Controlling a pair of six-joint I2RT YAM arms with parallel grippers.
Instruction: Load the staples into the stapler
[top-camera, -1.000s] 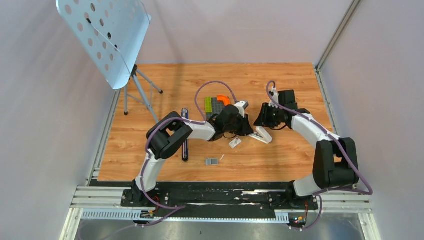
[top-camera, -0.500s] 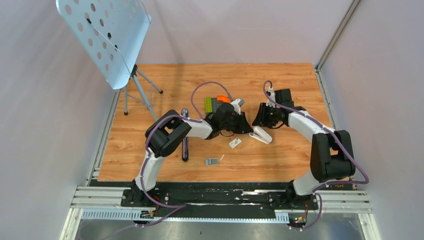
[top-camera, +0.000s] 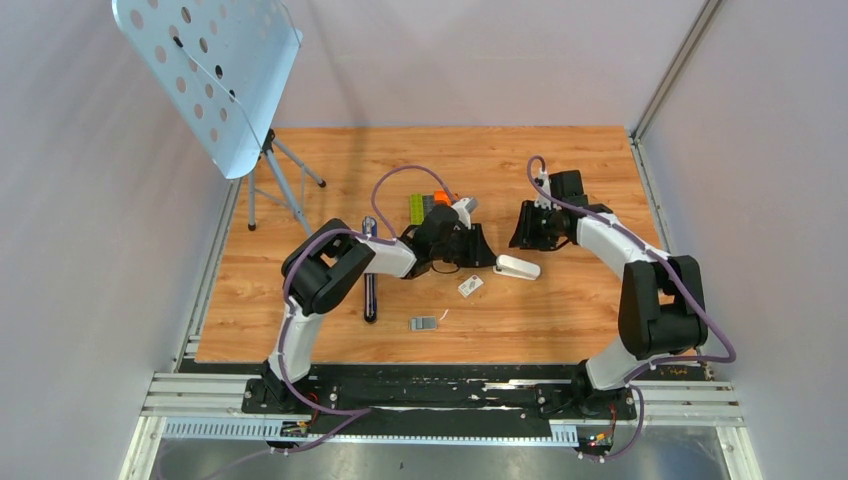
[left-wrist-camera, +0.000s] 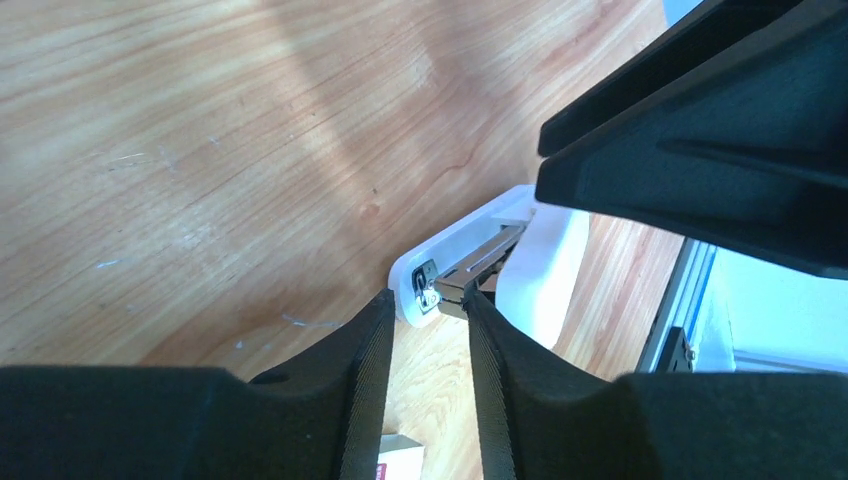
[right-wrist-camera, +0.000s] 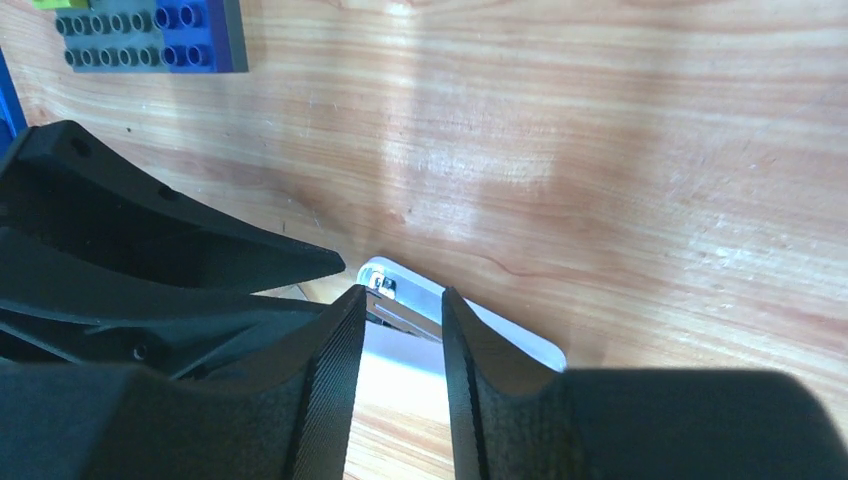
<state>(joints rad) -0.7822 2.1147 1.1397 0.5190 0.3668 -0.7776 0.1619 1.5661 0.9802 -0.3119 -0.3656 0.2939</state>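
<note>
The stapler (top-camera: 518, 267) is a white rounded one with a silver metal rail inside, lying flat on the wooden table between both grippers. My left gripper (top-camera: 490, 260) is just left of it, open, and its tips (left-wrist-camera: 428, 295) reach the rail's riveted end (left-wrist-camera: 425, 285) with nothing between the pads. My right gripper (top-camera: 519, 241) hovers just behind the stapler (right-wrist-camera: 520, 334), open, with only the rail end showing past its tips (right-wrist-camera: 403, 292). The staples, a short grey strip (top-camera: 423, 323), lie nearer the front. Their small white box (top-camera: 470, 286) (left-wrist-camera: 400, 460) sits beside the left gripper.
A multicoloured block plate (top-camera: 425, 208) (right-wrist-camera: 150, 35) lies behind the left gripper. A slim dark blue object (top-camera: 370, 285) lies by the left arm's elbow. A perforated music stand (top-camera: 210, 80) on a tripod stands at the back left.
The stapler went from a raised, spread V to lying flat on the table. The left jaws widened, and the left gripper drew slightly away to the left.
</note>
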